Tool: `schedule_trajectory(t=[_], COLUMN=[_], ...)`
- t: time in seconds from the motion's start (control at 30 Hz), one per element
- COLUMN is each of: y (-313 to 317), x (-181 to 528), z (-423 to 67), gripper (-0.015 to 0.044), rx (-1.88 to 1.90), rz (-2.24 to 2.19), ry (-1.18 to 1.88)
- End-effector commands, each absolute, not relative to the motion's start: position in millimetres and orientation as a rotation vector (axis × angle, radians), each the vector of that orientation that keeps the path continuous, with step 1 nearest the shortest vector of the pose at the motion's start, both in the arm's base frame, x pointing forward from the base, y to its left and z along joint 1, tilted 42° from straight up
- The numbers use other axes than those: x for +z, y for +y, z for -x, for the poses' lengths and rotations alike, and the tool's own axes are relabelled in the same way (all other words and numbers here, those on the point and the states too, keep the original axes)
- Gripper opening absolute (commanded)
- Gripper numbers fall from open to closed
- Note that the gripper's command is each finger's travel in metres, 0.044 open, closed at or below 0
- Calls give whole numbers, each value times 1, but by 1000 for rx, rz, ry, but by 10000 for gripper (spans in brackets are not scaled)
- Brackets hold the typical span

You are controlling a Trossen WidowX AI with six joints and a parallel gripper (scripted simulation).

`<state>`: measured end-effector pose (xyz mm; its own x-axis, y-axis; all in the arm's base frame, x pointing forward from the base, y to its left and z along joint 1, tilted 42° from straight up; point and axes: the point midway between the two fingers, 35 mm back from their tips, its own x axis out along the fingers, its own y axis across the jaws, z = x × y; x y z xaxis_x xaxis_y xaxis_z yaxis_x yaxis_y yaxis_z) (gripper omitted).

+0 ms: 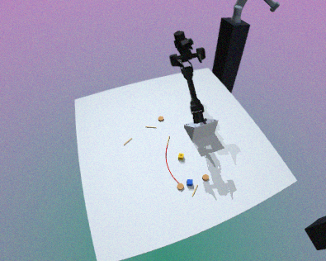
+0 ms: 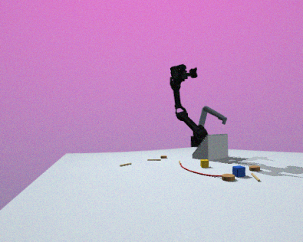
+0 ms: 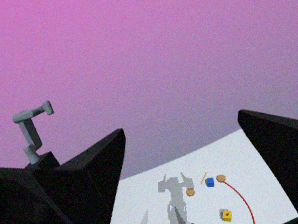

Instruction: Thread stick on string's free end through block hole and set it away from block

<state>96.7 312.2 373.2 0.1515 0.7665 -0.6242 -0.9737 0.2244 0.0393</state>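
1. the stick [image 1: 168, 139] on the string's free end lies flat on the white bench [image 1: 113, 215], near the middle of the top view, at about 10 o'clock from the yellow block [image 1: 181, 156].
2. the red string [image 1: 167, 164] curves from that stick toward 5 o'clock and ends at a round wooden button [image 1: 180, 187], which sits just beside a blue cube [image 1: 190, 182], at its 8 o'clock.
3. the yellow block stands on the bench apart from the string, at the string's 3 o'clock; in the wrist view a dark spot shows on the block's [image 3: 226, 215] face.
4. a loose stick [image 1: 195, 191] lies at 5 o'clock from the blue cube, and a second round button [image 1: 205, 177] rests at the cube's 2 o'clock.
5. further out, two more loose sticks [image 1: 128, 141] [image 1: 151, 127] and a third button [image 1: 161, 118] lie toward 9, 10 and 11 o'clock from the string's stick.
6. the black arm [image 1: 194, 99] rises from a grey base [image 1: 208, 134] at 2 o'clock from the block, reaching high above the bench.
7. its fingers [image 1: 187, 54] stand spread nearly to their widest and hold nothing, well apart from every object below.
8. a tall dark post [image 1: 230, 49] stands past the bench's far edge, at 1 o'clock.
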Motion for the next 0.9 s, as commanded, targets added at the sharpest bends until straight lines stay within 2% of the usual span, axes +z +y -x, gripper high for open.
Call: schedule_trajectory(t=[0.0, 0.43, 0.67, 0.87], y=[327, 327, 279, 216], x=[330, 148, 38, -42], z=[-122, -199, -226, -229], gripper=[440, 440, 440, 440], rx=[1247, 1156, 1188, 1306], rz=[586, 1288, 1678, 1979], ry=[636, 866, 1099, 1333])
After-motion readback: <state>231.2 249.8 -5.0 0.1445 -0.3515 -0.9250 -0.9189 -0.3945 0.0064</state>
